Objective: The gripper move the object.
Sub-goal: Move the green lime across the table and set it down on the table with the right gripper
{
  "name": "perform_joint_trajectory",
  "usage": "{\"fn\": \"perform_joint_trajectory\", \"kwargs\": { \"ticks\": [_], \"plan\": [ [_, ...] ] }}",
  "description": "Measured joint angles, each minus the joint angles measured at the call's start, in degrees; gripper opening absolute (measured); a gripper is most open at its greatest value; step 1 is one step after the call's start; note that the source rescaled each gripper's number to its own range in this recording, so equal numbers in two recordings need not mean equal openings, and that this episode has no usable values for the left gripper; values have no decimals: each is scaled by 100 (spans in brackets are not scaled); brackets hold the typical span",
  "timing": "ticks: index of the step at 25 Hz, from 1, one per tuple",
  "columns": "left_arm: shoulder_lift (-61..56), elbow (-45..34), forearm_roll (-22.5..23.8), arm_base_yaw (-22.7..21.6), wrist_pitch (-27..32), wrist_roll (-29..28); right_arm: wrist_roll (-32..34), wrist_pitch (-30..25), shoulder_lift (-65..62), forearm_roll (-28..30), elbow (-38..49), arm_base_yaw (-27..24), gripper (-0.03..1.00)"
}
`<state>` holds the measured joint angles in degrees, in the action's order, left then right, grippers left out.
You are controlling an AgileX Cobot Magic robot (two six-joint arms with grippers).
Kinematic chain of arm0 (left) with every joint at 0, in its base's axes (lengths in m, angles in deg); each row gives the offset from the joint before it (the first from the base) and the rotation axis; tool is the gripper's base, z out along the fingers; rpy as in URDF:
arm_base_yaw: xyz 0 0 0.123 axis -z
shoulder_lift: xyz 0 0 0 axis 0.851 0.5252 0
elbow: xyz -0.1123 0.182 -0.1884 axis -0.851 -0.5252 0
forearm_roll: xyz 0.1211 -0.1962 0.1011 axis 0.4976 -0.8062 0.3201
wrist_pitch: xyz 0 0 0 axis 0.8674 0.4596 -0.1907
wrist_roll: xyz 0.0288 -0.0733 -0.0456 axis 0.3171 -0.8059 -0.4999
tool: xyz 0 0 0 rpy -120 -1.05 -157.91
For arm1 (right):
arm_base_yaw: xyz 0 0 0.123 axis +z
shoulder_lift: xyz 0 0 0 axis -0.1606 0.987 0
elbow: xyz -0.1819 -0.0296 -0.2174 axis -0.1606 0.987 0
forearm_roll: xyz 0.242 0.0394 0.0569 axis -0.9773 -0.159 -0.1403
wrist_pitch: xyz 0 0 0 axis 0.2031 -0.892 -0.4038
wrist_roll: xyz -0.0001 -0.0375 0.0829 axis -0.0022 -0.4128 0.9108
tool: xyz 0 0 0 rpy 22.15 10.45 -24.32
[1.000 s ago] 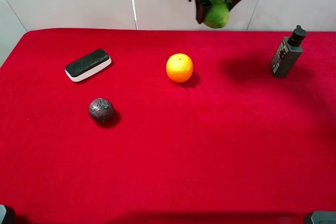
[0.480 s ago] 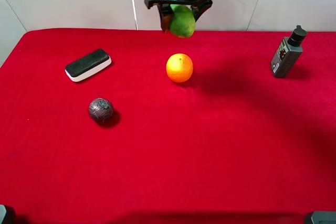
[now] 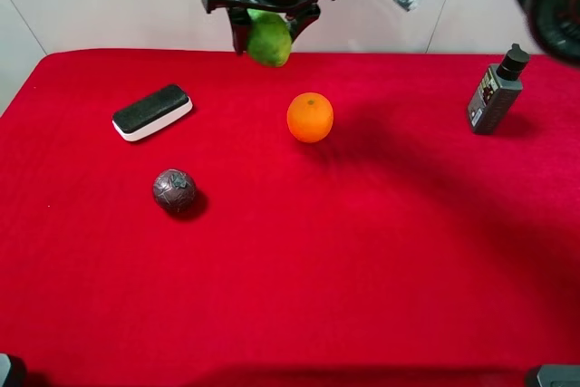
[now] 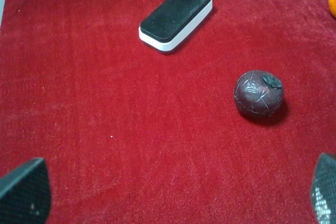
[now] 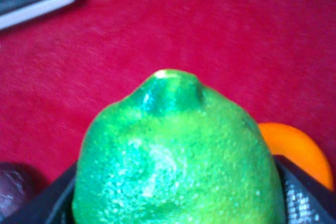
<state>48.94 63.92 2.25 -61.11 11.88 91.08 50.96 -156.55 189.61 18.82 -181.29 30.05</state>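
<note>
While the right gripper (image 3: 269, 33) hangs in the air over the far part of the table (image 3: 381, 260), its black claw is pinching the green fruit (image 3: 269, 43), which is clear of the red cloth.

- Right wrist view: the fruit's glossy, pebbled skin fills most of the picture and its stem-end nub points down toward the table. Dark padded fingers (image 5: 304, 198) press against both of its flanks.
- Exterior view: the fruit sits high, between the board eraser (image 3: 151, 111) and the orange (image 3: 310, 117), and touches neither.
- The orange rests on the table near the middle of the far half. A dark ball (image 3: 174, 190) lies nearer the camera, on the eraser's side.
- A dark bottle (image 3: 496, 92) stands upright at the far right, well apart from the rest.
- Left gripper (image 4: 173, 195): only its two mesh-padded tips show, spread wide over bare cloth. The eraser and the ball lie ahead of it, untouched.
</note>
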Motion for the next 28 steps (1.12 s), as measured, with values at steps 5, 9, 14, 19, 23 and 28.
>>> {"fn": "perform_joint_trajectory", "kwargs": {
  "ticks": [5, 9, 14, 19, 23, 28],
  "plan": [
    [0, 0, 0, 0, 0, 0, 39, 0, 305, -166, -319, 74, 0],
    [0, 0, 0, 0, 0, 0, 116, 85, 490, -341, -438, 105, 0],
    [0, 0, 0, 0, 0, 0, 193, 525, 679, -560, -479, 190, 0],
    [0, 0, 0, 0, 0, 0, 250, 1029, 897, -840, -496, 248, 0],
    [0, 0, 0, 0, 0, 0, 267, 1416, 1109, -1126, -496, 265, 0],
    [0, 0, 0, 0, 0, 0, 272, 1799, 1320, -1193, -496, 265, 0]
  ]
}}
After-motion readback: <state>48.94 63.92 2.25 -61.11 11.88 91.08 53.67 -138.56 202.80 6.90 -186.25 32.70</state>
